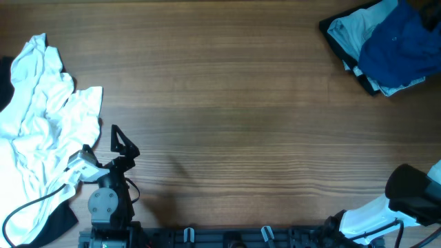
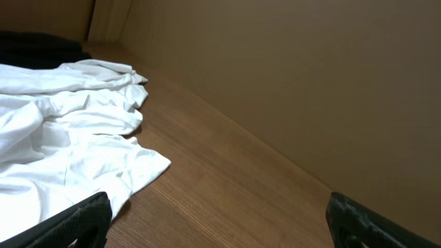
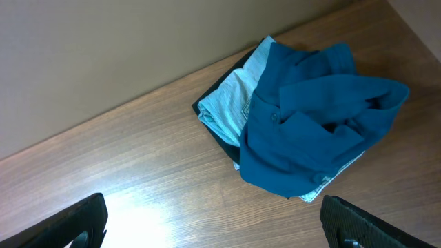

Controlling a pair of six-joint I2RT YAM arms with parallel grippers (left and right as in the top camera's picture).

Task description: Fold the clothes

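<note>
A large white shirt (image 1: 41,117) lies crumpled at the table's left edge; in the left wrist view the white shirt (image 2: 62,131) spreads over the left half. A deep-blue T-shirt (image 1: 403,41) lies bunched on a small stack at the far right corner, and this blue T-shirt (image 3: 310,124) fills the upper right of the right wrist view. My left gripper (image 2: 217,224) stands open over bare wood just right of the white shirt's hem, holding nothing. My right gripper (image 3: 213,227) is open too, high over the table, short of the blue T-shirt.
Pale blue fabric (image 3: 231,103) lies folded under the blue T-shirt, on something dark. A dark cloth (image 1: 62,220) shows beneath the white shirt at the near left. The left arm's base (image 1: 107,203) and the right arm (image 1: 413,193) stand at the near edge of the wooden table (image 1: 234,110).
</note>
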